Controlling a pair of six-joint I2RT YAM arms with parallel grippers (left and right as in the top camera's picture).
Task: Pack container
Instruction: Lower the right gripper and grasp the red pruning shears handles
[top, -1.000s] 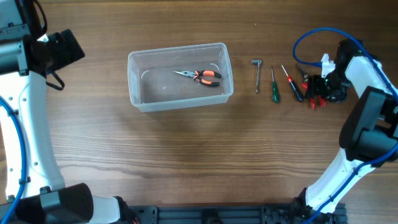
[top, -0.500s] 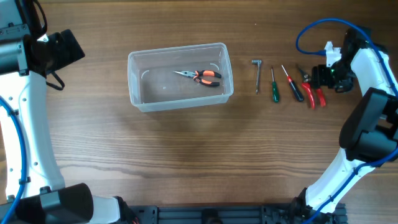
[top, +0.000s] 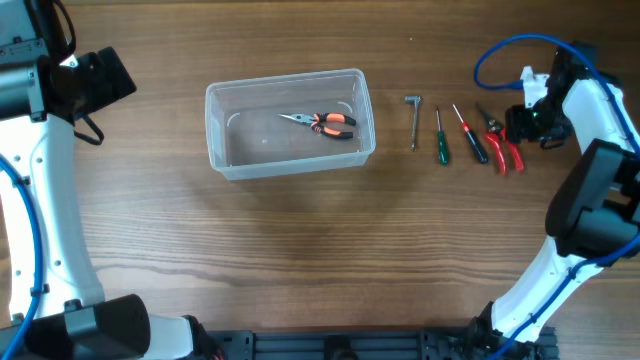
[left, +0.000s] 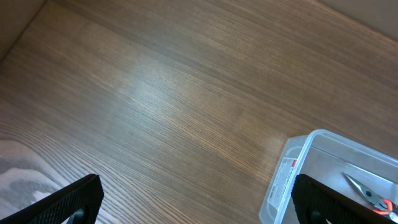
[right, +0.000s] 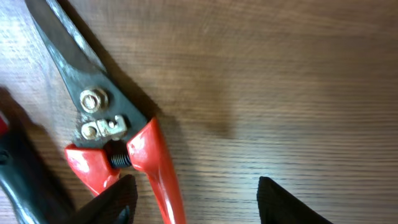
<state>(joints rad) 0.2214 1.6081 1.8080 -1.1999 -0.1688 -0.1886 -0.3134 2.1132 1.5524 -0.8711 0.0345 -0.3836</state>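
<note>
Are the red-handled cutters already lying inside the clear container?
No, the red-handled cutters lie on the table beside the red screwdriver, while the container holds only the orange pliers.

— How's the light?
— Soft and even from above. The clear, colourless plastic rectangular tub (top: 285, 80) casts only a faint shadow on the brown wooden table (top: 300, 250), well left of the red-handled steel snips (right: 155, 165).
— Sharpness?
— Overhead is crisp. Close up, the snips' pivot is sharp and the blade tip is smeared. A thin shadow hugs their right edge, and everything left of them blurs.
— Glare?
— A pale sheen on the wood in the left wrist view.
</note>
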